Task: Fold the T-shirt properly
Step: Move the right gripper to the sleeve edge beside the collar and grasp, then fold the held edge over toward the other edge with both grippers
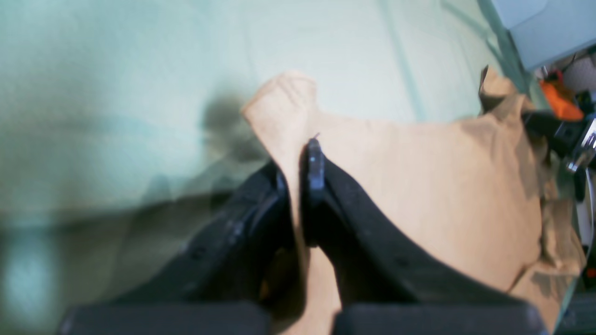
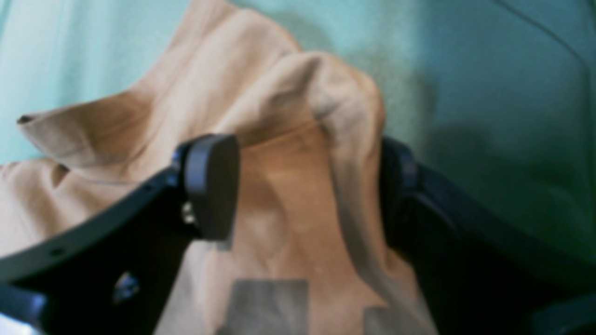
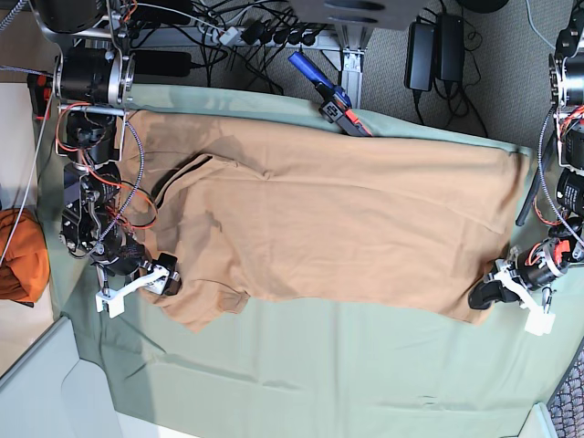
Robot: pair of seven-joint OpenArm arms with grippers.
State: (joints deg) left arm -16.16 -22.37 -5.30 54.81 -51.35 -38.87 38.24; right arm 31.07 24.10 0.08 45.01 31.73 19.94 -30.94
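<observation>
Both grippers stood at opposite ends of the T-shirt [image 3: 338,228], which lay spread on the pale green sheet [image 3: 365,365] with its long axis running across the base view, collar and sleeves toward that view's left and hem toward its right. The left gripper [image 1: 298,163] was pressed together on a fold of the shirt's edge near the hem corner, cloth pinched between its pads. The right gripper [image 2: 307,186] stood spread wide at the sleeve end, a raised ridge of cloth lying between its fingers; the pictures showed no clamp on it. Each arm was nearest its own end, so a fold would likely carry the near edge toward the far edge. Cables [image 3: 255,27] crowded the far table edge, and an orange bundle [image 3: 23,255] lay off the sheet.
</observation>
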